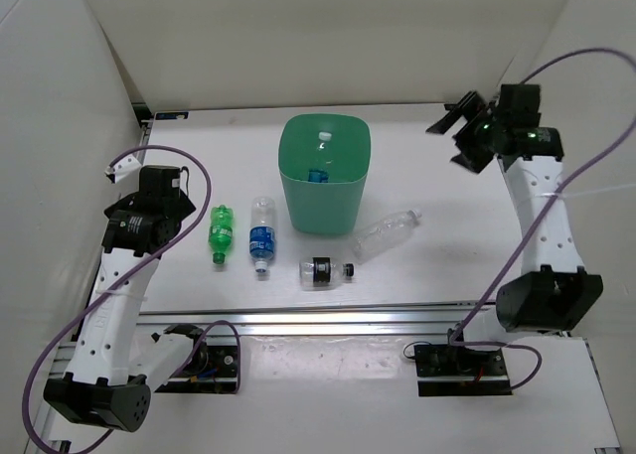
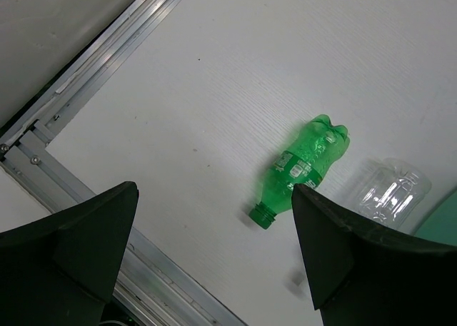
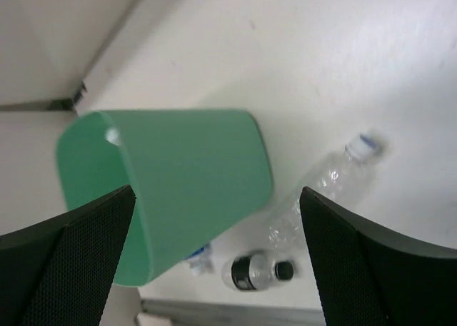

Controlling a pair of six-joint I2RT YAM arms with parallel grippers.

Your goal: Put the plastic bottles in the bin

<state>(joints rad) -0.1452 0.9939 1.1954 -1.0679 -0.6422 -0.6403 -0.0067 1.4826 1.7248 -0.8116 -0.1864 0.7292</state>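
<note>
The green bin (image 1: 323,206) stands upright at the table's middle back, with a clear blue-labelled bottle (image 1: 317,176) inside. Lying in front of it are a green bottle (image 1: 220,233), a clear blue-labelled bottle (image 1: 261,235), a short black-labelled bottle (image 1: 324,271) and a plain clear bottle (image 1: 386,233). My left gripper (image 1: 177,208) is open and empty, raised left of the green bottle (image 2: 308,165). My right gripper (image 1: 459,136) is open and empty, raised right of the bin (image 3: 186,176). The right wrist view shows the plain bottle (image 3: 321,197) and the short bottle (image 3: 253,271) below.
White walls enclose the table on the left, back and right. An aluminium rail (image 1: 328,315) runs along the near edge, also in the left wrist view (image 2: 86,190). The base of the blue-labelled bottle (image 2: 393,194) lies beside the green one.
</note>
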